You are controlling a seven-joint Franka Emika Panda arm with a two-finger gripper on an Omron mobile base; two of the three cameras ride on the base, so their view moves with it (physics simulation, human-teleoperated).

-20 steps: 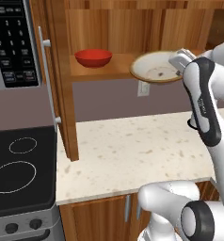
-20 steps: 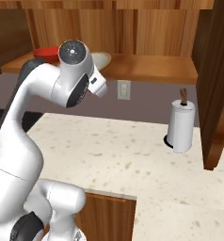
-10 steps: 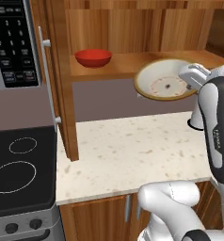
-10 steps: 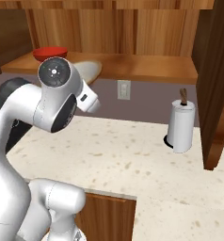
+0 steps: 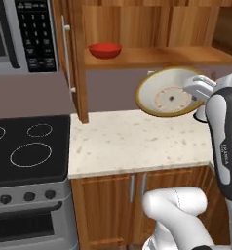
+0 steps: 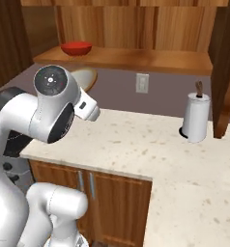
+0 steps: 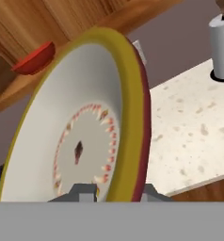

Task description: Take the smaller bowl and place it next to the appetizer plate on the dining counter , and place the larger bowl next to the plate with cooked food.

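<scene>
Left base view: gripper (image 5: 196,93) clamped on the rim of the larger bowl (image 5: 164,93), jaws closed onto it; bowl held in the air, tipped on edge, hollow facing the camera, above the speckled wall counter (image 5: 137,141); the smaller bowl (image 5: 105,50) sits upright on the wooden shelf (image 5: 157,56), well apart.

Microwave keypad (image 5: 36,34): white key markings present, too small to read. Arm link (image 5: 226,146): small dark vertical lettering, illegible. No other text, labels, brands or numbers legible.
</scene>
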